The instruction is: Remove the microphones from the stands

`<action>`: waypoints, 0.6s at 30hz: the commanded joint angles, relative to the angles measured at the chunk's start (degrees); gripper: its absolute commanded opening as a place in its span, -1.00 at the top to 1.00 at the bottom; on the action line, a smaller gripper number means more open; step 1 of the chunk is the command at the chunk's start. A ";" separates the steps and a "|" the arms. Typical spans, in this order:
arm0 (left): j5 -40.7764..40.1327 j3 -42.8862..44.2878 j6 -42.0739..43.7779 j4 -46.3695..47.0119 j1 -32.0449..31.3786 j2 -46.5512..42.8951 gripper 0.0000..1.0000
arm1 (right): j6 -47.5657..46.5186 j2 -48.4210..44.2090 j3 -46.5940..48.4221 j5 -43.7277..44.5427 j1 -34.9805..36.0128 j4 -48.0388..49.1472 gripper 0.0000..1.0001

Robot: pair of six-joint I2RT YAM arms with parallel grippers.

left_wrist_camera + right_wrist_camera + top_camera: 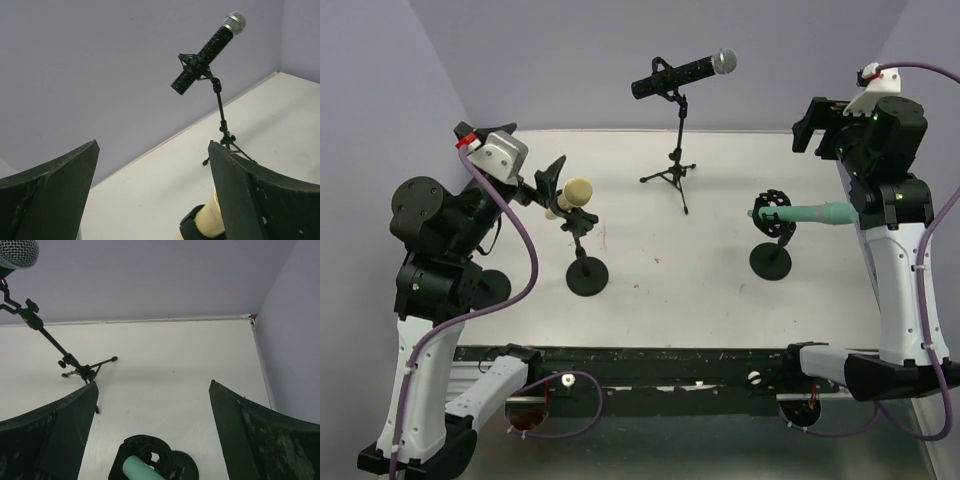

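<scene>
Evidently at the approach step, the left gripper is hovering wide and empty just beside the cream microphone sitting in its round-based stand, the right gripper likewise gaping empty, so the next move is probably calling for closing on the microphone's body.

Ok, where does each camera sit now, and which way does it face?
Top: above, behind the bases, looking down on the table; both arms show.
Left wrist: on the left arm, facing the back wall and black mic; open left pincer frames it.
Right wrist: on the right arm, facing the back right corner, green mic below; open right pincer frames it.
Shared: both wrist views catch the black mic's tripod.
</scene>
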 commanded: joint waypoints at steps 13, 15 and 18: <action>17.64 -13.04 6.09 -18.49 -2.17 -16.27 -0.97 | -16.77 1.77 0.10 -33.15 5.35 -3.54 -1.00; 14.22 -17.78 6.54 -16.30 -2.17 -18.82 -0.97 | -19.05 1.42 -1.30 -31.30 9.74 -2.31 -1.00; 9.81 -22.63 6.80 -13.31 -2.17 -20.94 -0.95 | -21.78 2.56 -2.10 -29.62 17.20 -3.62 -1.00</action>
